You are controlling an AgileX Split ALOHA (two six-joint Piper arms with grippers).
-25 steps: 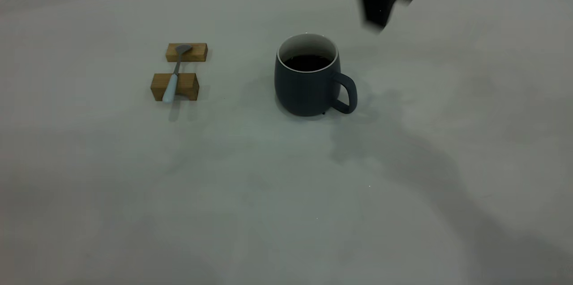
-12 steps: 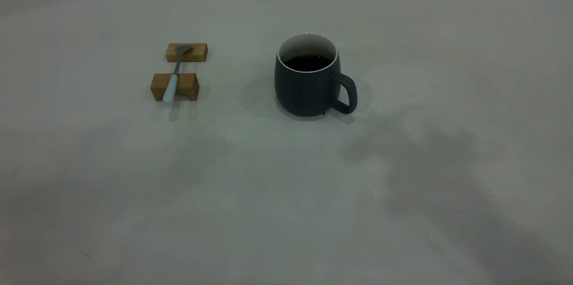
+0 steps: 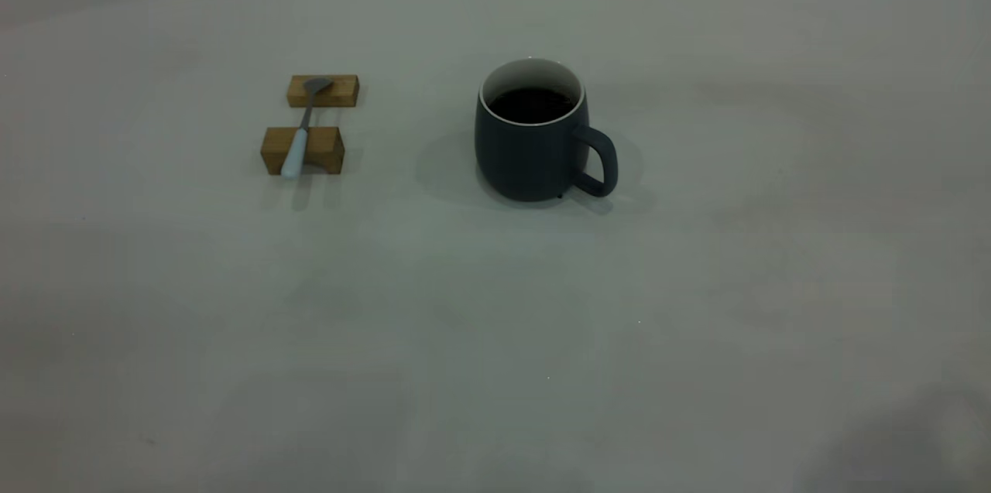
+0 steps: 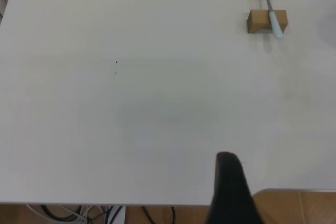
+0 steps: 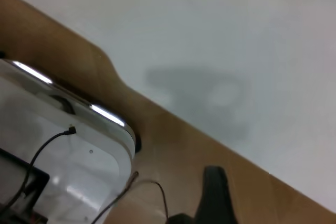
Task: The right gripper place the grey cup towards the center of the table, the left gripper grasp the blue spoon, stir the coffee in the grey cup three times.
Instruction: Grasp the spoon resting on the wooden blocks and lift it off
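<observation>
On the table (image 3: 495, 338), the blue spoon (image 3: 299, 135) lies bridged across two wooden blocks (image 3: 303, 150) at left. The grey cup (image 3: 534, 133) of coffee (image 3: 533, 104) stands near centre, handle facing right. The right arm, overhead a second ago, has left the exterior view. Both grippers are open; no writing is legible.

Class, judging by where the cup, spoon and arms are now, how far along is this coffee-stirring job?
Not started: the grey cup stands near the middle of the table, coffee inside. In hand: nothing; neither gripper appears in the exterior view. Left: the blue spoon lies across two wooden blocks, ungrasped; all three stirs remain.
</observation>
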